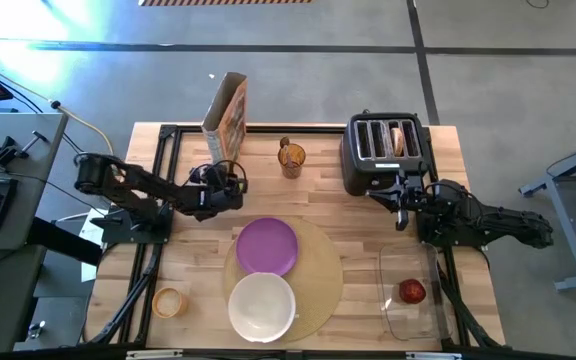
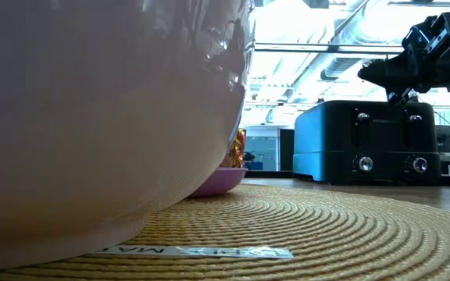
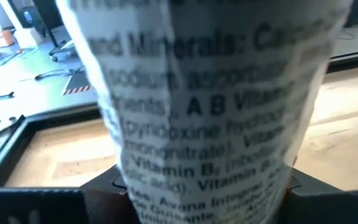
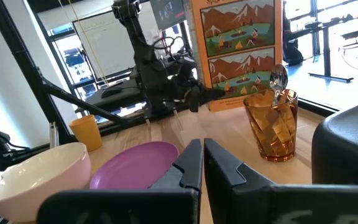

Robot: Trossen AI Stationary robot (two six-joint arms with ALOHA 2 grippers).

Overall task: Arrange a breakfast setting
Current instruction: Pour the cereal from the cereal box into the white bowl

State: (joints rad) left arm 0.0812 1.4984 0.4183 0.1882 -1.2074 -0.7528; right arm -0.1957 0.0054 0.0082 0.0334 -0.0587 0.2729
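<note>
Cereal box [image 1: 227,113] stands upright directly ahead of the left gripper [image 1: 226,181], its narrow printed side between the fingers, which appear pressed onto it; long axis vertical. Beyond and beside the jaws lie the purple plate [image 1: 266,245] and white bowl [image 1: 262,305] on the tan mat [image 1: 318,278]. Right gripper [image 1: 402,196], fingers nearly together and holding nothing, hangs by the toaster [image 1: 384,150].

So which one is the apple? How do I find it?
Start at the black toaster at the table's back. Come toward the front edge on that side to a clear tray. The apple lies in it, small, round, the only red thing.
</note>
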